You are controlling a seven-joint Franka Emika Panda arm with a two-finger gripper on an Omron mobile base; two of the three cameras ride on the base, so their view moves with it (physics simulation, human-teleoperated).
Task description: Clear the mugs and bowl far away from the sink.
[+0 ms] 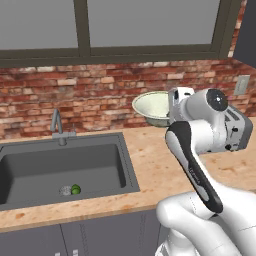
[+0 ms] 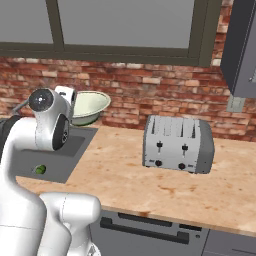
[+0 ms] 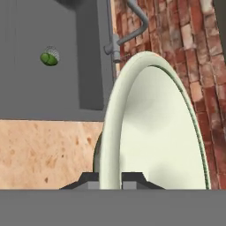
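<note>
- While the wide, shallow, pale cream-green bowl [image 1: 156,106] hangs in the air above the back of the speckled tan counter [image 1: 160,165], just right of the sink, the step in hand looks like carrying it away from the basin.
- From the hand camera, the hand [image 3: 110,178] has its two dark fingertips pinched on the bowl's lighter rim, one either side of the wall; the bowl [image 3: 154,132] stands on edge there, and its cavity looks empty.
- From the right base camera, the bowl [image 2: 89,106] sits tilted in front of the red brick wall [image 2: 150,95], partly behind the white arm.
- Large and dark grey, the rectangular sink [image 1: 65,167] lies at the counter's left end with its slim grey metal faucet [image 1: 57,125] at the back edge; a small green round thing [image 1: 75,189] rests by the round drain.
- My reading: the next move calls for a swing toward the counter's right end, past the silver four-slot toaster [image 2: 177,144], then a level set-down so the thin rim grip does not slip.
- Neither mug can be made out.
</note>
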